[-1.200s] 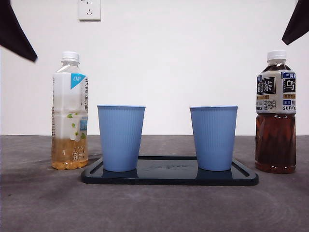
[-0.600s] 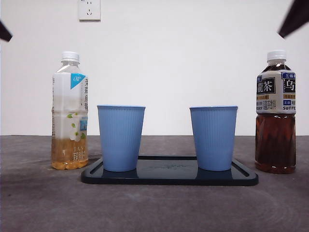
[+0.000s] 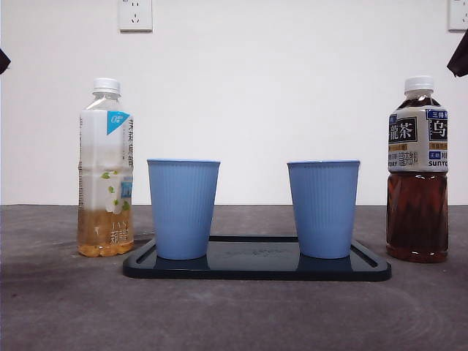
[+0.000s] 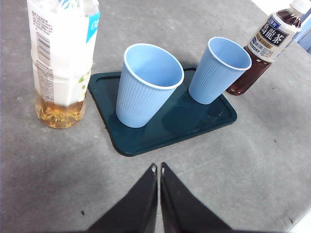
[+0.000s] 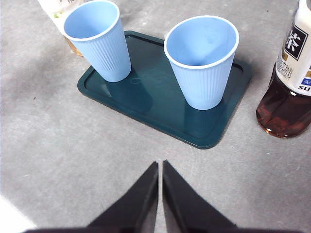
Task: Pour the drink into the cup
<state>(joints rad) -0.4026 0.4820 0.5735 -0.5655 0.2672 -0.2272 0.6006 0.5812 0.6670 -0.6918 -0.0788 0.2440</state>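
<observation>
Two blue ribbed cups stand empty on a dark tray (image 3: pixel 256 269): the left cup (image 3: pixel 183 208) and the right cup (image 3: pixel 323 208). Left of the tray stands a capped bottle of pale tea (image 3: pixel 106 168), only a little liquid in its base. On the tray's right stands a capped dark tea bottle (image 3: pixel 417 170), nearly full. My left gripper (image 4: pixel 157 169) is shut, held high above the table short of the tray (image 4: pixel 165 124). My right gripper (image 5: pixel 160 165) is also shut, high above the table, short of the tray (image 5: pixel 160 94). Neither holds anything.
The grey table (image 3: pixel 234 314) runs back to a white wall with a socket (image 3: pixel 135 14). Black arm tips show at the upper right edge (image 3: pixel 460 57) and upper left edge (image 3: pixel 3 60) of the front view.
Both arms have drawn outward, shrinking from large dark shapes at the top corners to small tips at the side edges. Bottles and cups have not moved.
</observation>
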